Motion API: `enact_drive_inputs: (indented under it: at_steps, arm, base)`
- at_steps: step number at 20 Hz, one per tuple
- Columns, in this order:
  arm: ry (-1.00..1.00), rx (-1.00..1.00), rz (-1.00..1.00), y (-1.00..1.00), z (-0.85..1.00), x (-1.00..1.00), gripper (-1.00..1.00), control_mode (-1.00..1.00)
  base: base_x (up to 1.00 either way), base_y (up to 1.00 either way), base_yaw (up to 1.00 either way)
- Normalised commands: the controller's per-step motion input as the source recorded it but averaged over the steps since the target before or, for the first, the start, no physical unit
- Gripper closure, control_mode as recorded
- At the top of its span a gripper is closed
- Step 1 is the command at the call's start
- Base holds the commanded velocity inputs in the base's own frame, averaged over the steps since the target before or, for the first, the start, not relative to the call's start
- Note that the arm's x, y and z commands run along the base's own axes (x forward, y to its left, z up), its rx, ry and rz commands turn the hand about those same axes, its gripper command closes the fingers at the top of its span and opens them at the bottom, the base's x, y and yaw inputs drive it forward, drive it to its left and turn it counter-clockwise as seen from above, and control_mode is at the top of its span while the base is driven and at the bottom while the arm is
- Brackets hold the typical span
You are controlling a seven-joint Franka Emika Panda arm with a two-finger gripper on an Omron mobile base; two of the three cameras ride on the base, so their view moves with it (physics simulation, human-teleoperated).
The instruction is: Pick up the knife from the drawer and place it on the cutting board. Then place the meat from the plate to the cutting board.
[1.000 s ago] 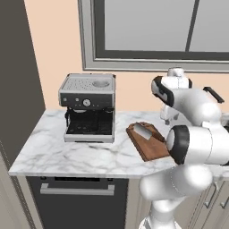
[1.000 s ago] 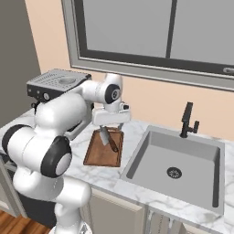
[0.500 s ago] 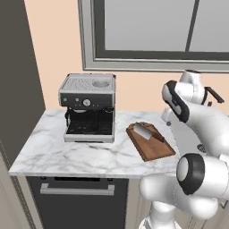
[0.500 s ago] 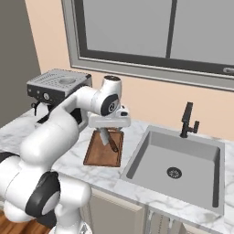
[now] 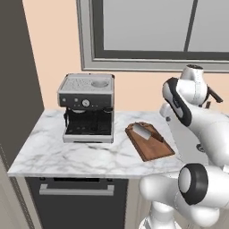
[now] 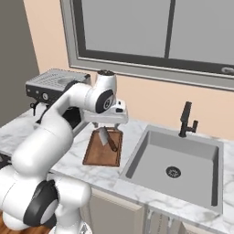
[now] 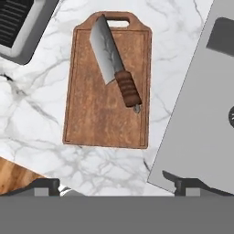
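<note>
Knife (image 7: 114,59) lies diagonally on cutting board (image 7: 108,87) (blade toward handle tab); end effector (image 7: 116,185) spread, empty.

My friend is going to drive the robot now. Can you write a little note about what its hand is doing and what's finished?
Gripper: open, holding nothing, above the cutting board.
Knife: lying flat on the board, blade toward the handle tab, between the coffee machine and the sink.
Done: knife step.
Left: find the meat on its plate and move it onto the board.
</note>
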Motion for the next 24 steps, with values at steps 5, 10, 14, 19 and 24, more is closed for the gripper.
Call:
enact_drive_inputs:
  at_steps: [5, 10, 14, 19, 24]
  arm:
    - [0.00, 0.00, 0.00, 0.00, 0.00, 0.00, -1.00, 1.00]
    - [0.00, 0.00, 0.00, 0.00, 0.00, 0.00, -1.00, 1.00]
    - [0.00, 0.00, 0.00, 0.00, 0.00, 0.00, -1.00, 1.00]
    - [0.00, 0.00, 0.00, 0.00, 0.00, 0.00, -1.00, 1.00]
    - [0.00, 0.00, 0.00, 0.00, 0.00, 0.00, -1.00, 1.00]
  base:
    - [-0.20, -0.49, -0.20]
    - [0.00, -0.99, -0.20]
    - [0.05, -0.98, -0.22]
    - [0.20, -0.81, -0.27]
    - [0.31, -0.76, -0.25]
